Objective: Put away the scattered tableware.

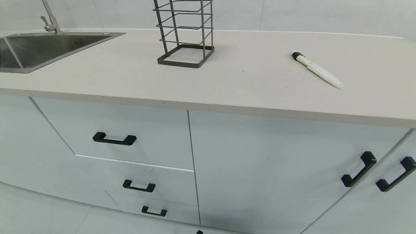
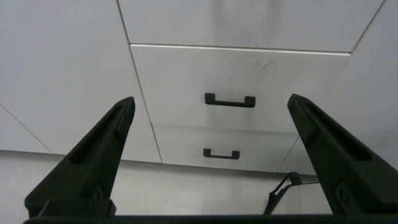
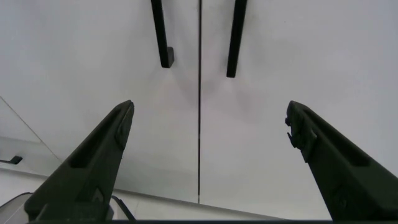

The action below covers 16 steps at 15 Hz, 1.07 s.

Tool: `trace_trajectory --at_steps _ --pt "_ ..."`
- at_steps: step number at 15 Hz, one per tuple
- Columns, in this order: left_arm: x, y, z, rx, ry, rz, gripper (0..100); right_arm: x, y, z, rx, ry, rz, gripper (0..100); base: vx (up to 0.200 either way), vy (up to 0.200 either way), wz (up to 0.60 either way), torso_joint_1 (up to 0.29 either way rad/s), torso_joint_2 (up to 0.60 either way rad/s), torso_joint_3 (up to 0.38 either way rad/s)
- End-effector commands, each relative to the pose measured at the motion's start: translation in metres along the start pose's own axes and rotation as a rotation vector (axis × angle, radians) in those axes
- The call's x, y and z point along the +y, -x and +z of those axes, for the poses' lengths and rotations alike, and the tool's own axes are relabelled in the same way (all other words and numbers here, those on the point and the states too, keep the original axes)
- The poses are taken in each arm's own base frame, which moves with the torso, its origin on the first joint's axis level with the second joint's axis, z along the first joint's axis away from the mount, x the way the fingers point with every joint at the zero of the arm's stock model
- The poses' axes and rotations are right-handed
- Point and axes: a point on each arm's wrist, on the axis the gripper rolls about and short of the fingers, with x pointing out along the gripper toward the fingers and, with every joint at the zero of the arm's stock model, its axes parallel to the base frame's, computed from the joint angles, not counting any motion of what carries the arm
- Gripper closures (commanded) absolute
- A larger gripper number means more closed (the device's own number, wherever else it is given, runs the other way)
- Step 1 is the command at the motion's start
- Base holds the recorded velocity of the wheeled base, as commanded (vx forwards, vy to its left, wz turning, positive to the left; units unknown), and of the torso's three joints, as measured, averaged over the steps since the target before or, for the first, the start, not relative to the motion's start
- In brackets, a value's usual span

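Pickup not begun, we judge: left end effector and right end effector gape empty. White utensil lies on the surface, wire rack at its ten o'clock; we must reach up.

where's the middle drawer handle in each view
head view: middle drawer handle lower left of centre, below the counter.
left wrist view: between the fingers of the open left gripper.
right wrist view: faces the paired door handles instead.
shared landmark: bottom drawer handle just beneath it, in head and left wrist views.
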Motion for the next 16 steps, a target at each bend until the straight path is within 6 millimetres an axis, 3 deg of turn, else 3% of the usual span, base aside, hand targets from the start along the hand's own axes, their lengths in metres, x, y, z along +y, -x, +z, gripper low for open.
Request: trace_trajectory --at_steps 1,7,10,16 --pt "0.0000 -0.0002 0.0001 0.003 -0.001 0.000 0 0.0000 -0.0001 0.0000 0.001 -0.001 0.001 0 0.000 0.000 0.00 0.000 0.00 0.000" --pt "0.0001 -0.0002 0.0002 0.001 0.007 -0.001 0 0.0000 -0.0001 0.0000 0.001 0.001 0.001 0 0.000 0.000 0.00 0.000 0.00 0.000" --pt "0.0000 -0.0002 0.0001 0.003 0.010 -0.001 0 0.0000 -0.0001 0.0000 0.001 -0.001 0.001 0 0.000 0.000 -0.60 0.004 0.00 0.005" --pt "0.0001 -0.0002 0.0001 0.003 0.011 0.000 0 0.0000 -0.0001 0.0000 0.001 -0.001 0.001 0 0.000 0.000 0.00 0.000 0.00 0.000"
